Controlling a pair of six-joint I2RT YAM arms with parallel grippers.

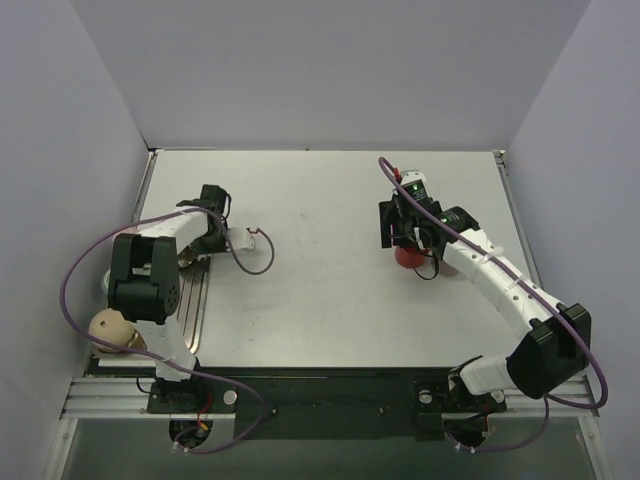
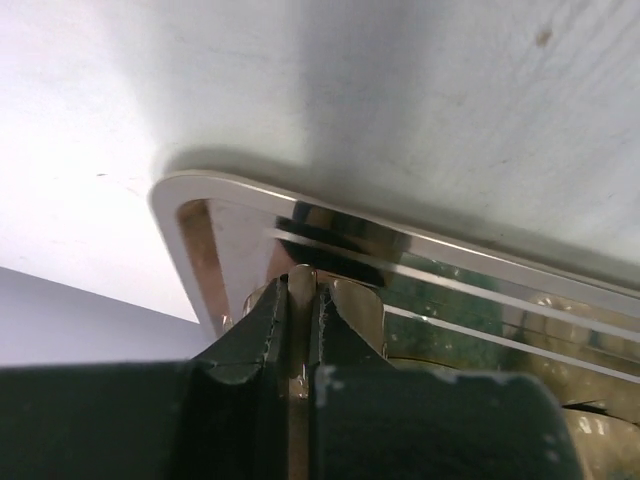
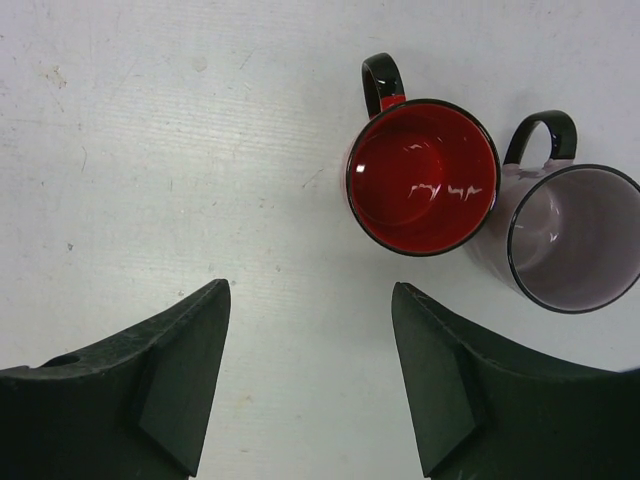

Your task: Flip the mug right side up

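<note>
Right pincer (image 3: 308, 300): fingers spread wide, poised above the white surface (image 3: 150, 150), gripping and touching nothing. The red mug (image 3: 422, 177) stands mouth up on the surface just beyond the right-hand finger, its dark handle pointing away from the pincer. A pale mug (image 3: 575, 238), also mouth up, touches its side. Left pincer (image 2: 300, 285): fingers closed on a thin brownish thing over the corner of a chrome rack (image 2: 200, 190), well apart from both mugs.
</note>
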